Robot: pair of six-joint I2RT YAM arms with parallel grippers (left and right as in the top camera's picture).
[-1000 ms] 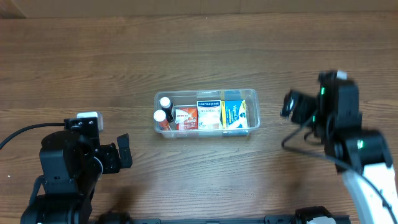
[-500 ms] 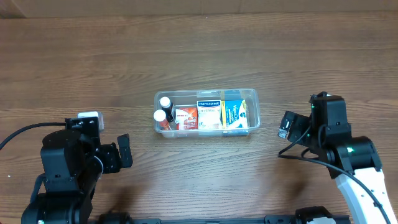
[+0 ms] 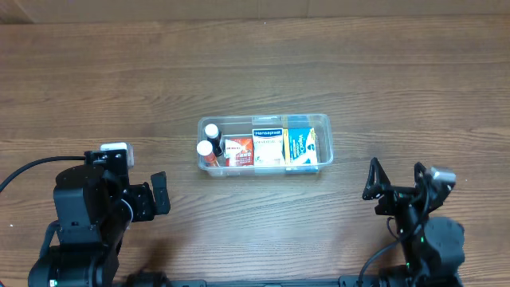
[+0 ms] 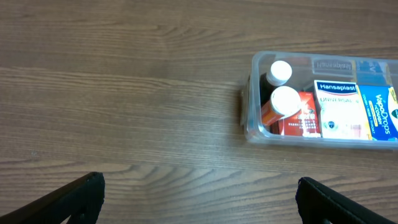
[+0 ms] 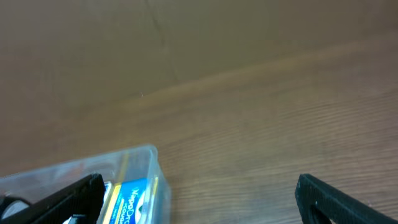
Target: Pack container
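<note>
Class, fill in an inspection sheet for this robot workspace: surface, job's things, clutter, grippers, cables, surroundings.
Surface: brown wooden table, grain showing.
Job's things: clear container mid-table, holding two white-capped bottles at its left end, then a red-and-white box, a Hansaplast box and a blue-and-yellow box.
Clutter: nothing seen.
Grippers: left gripper and right gripper, jaws open, empty, both apart from the container.
Cables: black cable by the left arm; second cable by the right arm.
Surroundings: pale strip past the table's far edge; nothing else seen.
</note>
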